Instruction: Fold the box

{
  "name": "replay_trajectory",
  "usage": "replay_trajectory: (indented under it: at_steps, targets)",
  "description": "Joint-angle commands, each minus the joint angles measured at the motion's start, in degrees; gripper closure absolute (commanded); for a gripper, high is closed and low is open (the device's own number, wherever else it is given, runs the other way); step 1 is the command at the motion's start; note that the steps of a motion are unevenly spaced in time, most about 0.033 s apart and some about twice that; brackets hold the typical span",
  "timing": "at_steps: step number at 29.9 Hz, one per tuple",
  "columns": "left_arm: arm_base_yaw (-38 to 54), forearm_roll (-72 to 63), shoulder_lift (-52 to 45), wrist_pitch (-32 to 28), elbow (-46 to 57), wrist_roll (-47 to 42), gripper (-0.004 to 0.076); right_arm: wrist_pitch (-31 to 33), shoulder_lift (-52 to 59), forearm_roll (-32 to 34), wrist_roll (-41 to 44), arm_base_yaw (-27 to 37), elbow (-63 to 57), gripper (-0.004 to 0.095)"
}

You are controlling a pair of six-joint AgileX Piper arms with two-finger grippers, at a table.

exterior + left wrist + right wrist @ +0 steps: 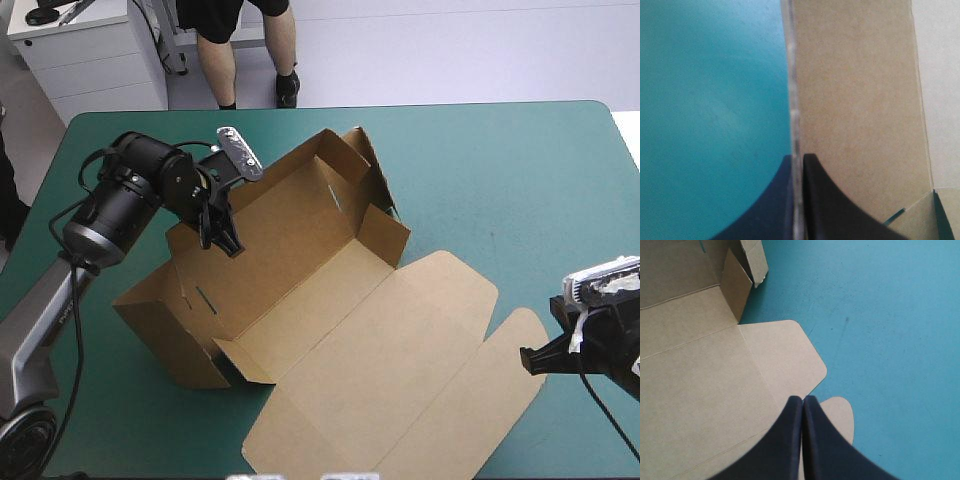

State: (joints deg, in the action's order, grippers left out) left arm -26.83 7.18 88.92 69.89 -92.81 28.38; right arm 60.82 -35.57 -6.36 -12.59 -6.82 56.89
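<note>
The brown box [330,300] lies mid-table as an open tray, its far long wall and both end walls raised. Its lid is flat toward the near edge. My left gripper [228,243] stands at the top of the far long wall. In the left wrist view the board's edge [794,100] runs between the all-but-closed black fingers [798,157], so it is shut on the box. My right gripper [527,357] is shut, its tip at the lid's right-hand flap [790,355]. In the right wrist view the right gripper [803,399] forms one pointed arch above the lid, with nothing visibly between the fingers.
Bare teal-green cover [500,170] stretches to the right of and beyond the box. The left arm's thick black forearm [130,190] hangs over the table's far left part. The lid's near corner reaches close to the table's near edge.
</note>
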Motion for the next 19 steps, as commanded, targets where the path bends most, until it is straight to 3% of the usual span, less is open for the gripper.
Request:
replay_trajectory:
  at_steps: [1,7,19]
  targets:
    - [-5.54,5.87,-2.52,-7.31,-1.83,1.37,0.0731,-2.99,-0.04,0.11,-0.14,0.24,2.08,0.0928]
    - [-12.50,9.60,-2.52,-12.25,-1.83,7.27,0.0731,-1.92,-0.04,-0.10,0.14,0.24,2.08,0.0928]
    - [-18.74,9.09,-3.11,-14.77,-1.83,15.57,0.0731,-0.41,-0.04,-0.10,1.35,0.24,2.08,0.0928]
